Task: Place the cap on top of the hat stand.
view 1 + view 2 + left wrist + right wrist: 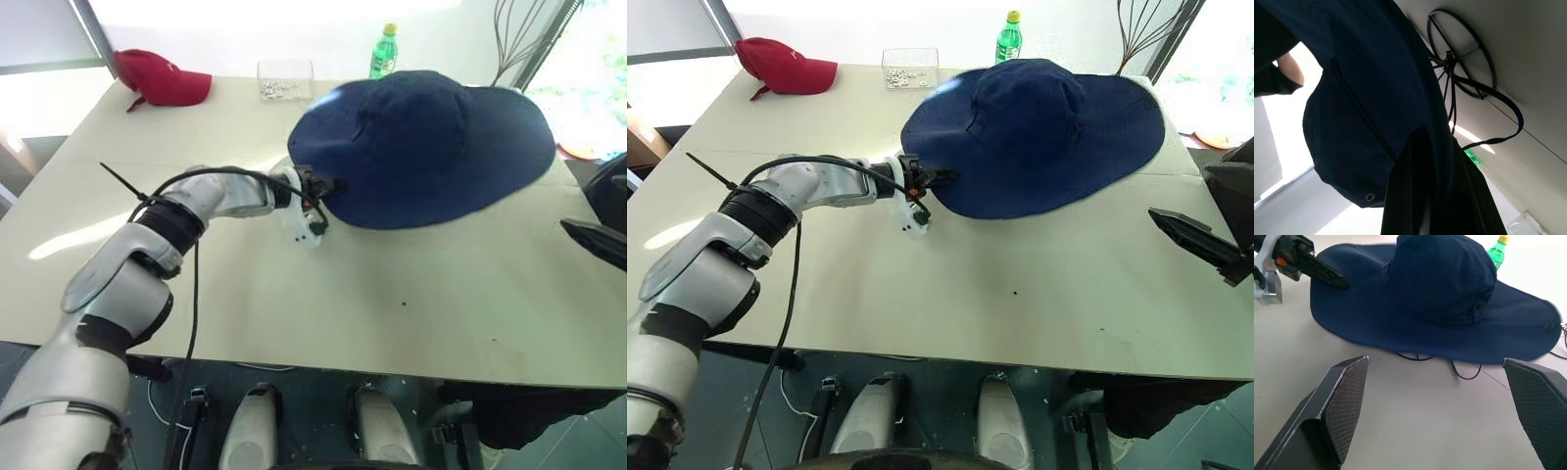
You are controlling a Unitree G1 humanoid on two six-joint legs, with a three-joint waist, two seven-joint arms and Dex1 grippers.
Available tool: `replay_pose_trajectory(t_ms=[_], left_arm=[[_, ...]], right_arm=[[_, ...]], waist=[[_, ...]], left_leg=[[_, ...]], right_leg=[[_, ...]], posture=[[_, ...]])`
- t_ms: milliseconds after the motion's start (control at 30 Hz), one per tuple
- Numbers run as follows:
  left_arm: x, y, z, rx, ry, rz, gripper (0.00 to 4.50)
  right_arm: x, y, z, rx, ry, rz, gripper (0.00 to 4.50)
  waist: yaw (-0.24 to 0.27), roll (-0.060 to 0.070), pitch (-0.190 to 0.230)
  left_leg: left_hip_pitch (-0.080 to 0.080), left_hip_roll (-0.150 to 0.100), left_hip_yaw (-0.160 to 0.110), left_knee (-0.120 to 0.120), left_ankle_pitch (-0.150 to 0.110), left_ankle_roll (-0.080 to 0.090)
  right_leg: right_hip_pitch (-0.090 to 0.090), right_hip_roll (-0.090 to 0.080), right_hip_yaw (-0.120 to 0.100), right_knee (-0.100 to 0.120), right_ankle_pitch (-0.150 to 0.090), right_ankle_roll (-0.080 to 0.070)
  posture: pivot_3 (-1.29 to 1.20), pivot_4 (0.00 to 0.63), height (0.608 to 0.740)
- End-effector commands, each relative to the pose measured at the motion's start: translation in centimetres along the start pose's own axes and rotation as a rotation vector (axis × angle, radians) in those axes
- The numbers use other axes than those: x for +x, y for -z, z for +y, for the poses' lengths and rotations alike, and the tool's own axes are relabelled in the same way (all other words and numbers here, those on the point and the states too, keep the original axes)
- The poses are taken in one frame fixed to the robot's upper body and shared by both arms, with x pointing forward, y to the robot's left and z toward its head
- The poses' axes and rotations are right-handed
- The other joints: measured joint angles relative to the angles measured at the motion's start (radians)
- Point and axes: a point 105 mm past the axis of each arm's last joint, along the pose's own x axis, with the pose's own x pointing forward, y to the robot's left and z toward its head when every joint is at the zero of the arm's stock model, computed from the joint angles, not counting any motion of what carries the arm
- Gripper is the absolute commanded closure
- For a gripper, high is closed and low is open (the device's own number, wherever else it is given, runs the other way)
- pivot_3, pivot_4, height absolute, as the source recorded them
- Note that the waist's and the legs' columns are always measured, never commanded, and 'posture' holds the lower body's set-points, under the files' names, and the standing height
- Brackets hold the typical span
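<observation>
The navy cap sits with its crown up over the hat stand, its wide brim spread above the table. Under the brim in the left wrist view I see the stand's round wire base, and the rest of the stand is hidden by the fabric. My left gripper is shut on the brim's near-left edge, and it also shows in the right wrist view as the left gripper. To the right of the cap, my right gripper is open and holds nothing. Its fingers are apart from the brim.
A red baseball cap lies at the far left of the cream table. A clear box and a green bottle stand at the back. A taller wire stand rises at the back right. The cap's cord hangs below the brim.
</observation>
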Motion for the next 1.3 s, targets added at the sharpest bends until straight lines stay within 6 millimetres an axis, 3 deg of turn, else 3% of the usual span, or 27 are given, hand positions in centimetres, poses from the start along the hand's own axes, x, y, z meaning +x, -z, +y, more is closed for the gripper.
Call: replay_pose_trajectory(t_ms=[33, 300, 367, 500, 667, 900, 1067, 1167, 1300], left_arm=[[-0.4, 1.3, 1.5, 0.078, -0.036, -0.006, 4.47], [-0.4, 2.0, 1.6, -0.249, -0.088, 0.046, 4.47], [-0.4, 2.5, 2.0, -0.426, -0.133, 0.082, 4.47], [-0.6, 3.2, 3.4, -0.606, -0.21, 0.096, 4.47], [-0.8, 2.7, 3.9, -0.672, -0.207, 0.069, 4.47], [-0.9, 0.7, 2.3, -0.699, -0.127, 0.02, 4.47], [-0.9, 0.5, 1.9, -0.753, -0.107, 0.019, 4.47], [-1.1, 0.7, 2.2, -0.754, -0.117, 0.014, 3.4], [-2.2, 0.9, 2.2, -0.758, -0.115, 0.012, 1.37]], right_arm=[[-0.8, -0.4, -0.4, -0.026, 0.042, -0.021, 0.0], [-0.7, 0.0, -0.3, -0.021, 0.05, -0.025, 0.0], [-0.7, 0.0, -0.2, -0.022, 0.049, -0.025, 0.0], [-0.7, -0.1, -0.2, -0.023, 0.049, -0.027, 0.0], [-0.4, -0.3, -0.2, -0.03, 0.041, -0.033, 0.0], [0.0, -0.4, -0.2, -0.04, 0.032, -0.036, 0.0], [0.1, -0.4, -0.2, -0.049, 0.027, -0.034, 0.0], [0.2, -0.4, -0.3, -0.057, 0.024, -0.027, 0.0], [0.3, -0.3, -0.5, -0.065, 0.018, -0.015, 0.0]], waist=[[0.0, 0.0, 0.0], [-0.001, 0.0, 0.0], [0.0, 0.0, 0.0], [-0.001, 0.0, 0.0], [-0.004, 0.001, 0.0], [-0.002, 0.001, 0.0], [-0.002, 0.001, 0.0], [-0.003, 0.001, 0.0], [-0.003, 0.001, 0.0]], left_leg=[[0.0, 0.0, 0.0, 0.0, 0.0, 0.0], [0.0, 0.0, 0.0, 0.0, 0.0, 0.0], [0.0, 0.0, 0.0, 0.0, 0.0, 0.0], [0.0, 0.0, 0.0, 0.0, 0.0, 0.0], [0.001, 0.0, 0.0, 0.0, 0.0, 0.0], [0.001, 0.0, 0.0, 0.0, 0.0, 0.0], [0.001, 0.0, 0.0, 0.0, 0.0, 0.0], [0.001, 0.0, 0.0, 0.0, 0.0, 0.0], [0.001, 0.0, 0.0, 0.0, 0.0, 0.0]], right_leg=[[0.0, 0.0, 0.0, 0.0, 0.0, 0.0], [0.0, 0.0, 0.0, 0.0, 0.0, 0.0], [0.0, 0.0, 0.0, 0.0, 0.0, 0.0], [0.0, 0.0, 0.0, 0.0, 0.0, 0.0], [0.0, 0.0, 0.0, 0.001, 0.0, 0.0], [0.001, 0.0, 0.0, 0.001, 0.0, 0.0], [0.001, 0.0, 0.0, 0.001, 0.0, 0.0], [0.001, 0.0, 0.0, 0.001, 0.0, 0.0], [0.001, 0.0, 0.0, 0.001, 0.0, 0.0]], posture=[[0.0, 0.15, 0.739], [0.0, 0.15, 0.739], [0.0, 0.15, 0.739], [0.0, 0.15, 0.739], [0.0, 0.15, 0.739], [0.0, 0.15, 0.739], [0.0, 0.15, 0.739], [0.0, 0.15, 0.739], [0.0, 0.15, 0.739]])
